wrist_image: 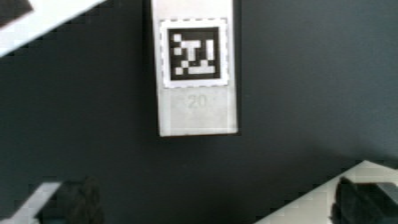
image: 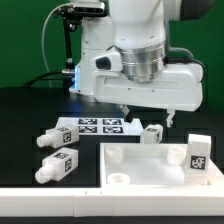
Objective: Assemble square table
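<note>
The white square table top (image: 150, 163) lies at the front of the exterior view, rim up. One white tagged leg (image: 197, 152) stands upright on its right side. Another leg (image: 152, 133) lies just behind the top, and two more legs (image: 50, 138) (image: 58, 165) lie to the exterior view's left. My gripper (image: 147, 113) hangs open and empty above the leg behind the top. In the wrist view that leg (wrist_image: 196, 75) lies on the black table ahead of the gripper (wrist_image: 217, 205), and both dark fingertips (wrist_image: 71, 203) stand wide apart and clear of it.
The marker board (image: 95, 125) lies flat behind the legs, under the arm. A black camera stand (image: 68, 40) rises at the back left. A white corner (wrist_image: 329, 185) shows beside one fingertip in the wrist view.
</note>
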Available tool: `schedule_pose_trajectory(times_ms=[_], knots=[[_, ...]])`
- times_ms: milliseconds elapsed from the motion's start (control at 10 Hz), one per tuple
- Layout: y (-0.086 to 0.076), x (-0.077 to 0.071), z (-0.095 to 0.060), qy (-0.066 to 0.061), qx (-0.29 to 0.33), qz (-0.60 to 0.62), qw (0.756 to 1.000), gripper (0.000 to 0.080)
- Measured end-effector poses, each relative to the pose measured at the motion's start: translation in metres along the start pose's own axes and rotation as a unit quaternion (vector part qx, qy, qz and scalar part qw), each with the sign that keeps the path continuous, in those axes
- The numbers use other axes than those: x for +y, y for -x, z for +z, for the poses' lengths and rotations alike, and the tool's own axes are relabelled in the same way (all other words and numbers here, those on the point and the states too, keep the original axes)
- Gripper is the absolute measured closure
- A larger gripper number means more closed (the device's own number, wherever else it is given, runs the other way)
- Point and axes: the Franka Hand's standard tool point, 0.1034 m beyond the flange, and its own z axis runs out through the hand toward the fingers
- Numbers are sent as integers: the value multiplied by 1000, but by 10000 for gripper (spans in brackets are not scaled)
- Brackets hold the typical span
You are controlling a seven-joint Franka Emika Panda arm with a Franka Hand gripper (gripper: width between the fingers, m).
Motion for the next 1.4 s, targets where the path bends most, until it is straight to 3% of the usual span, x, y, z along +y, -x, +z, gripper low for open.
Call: schedule_pose_trajectory(times_ms=[300, 600, 900, 1100, 1400], knots=[[-3, 4, 1, 8, -82, -9, 997, 151], [-6, -14, 4, 12, -183, -72, 980, 151], [-6, -5, 8, 19, -276, -69, 959, 151], [-7, -1, 13, 26, -305, -56, 950, 151], [-6, 0, 15, 26, -307, -54, 950, 151]])
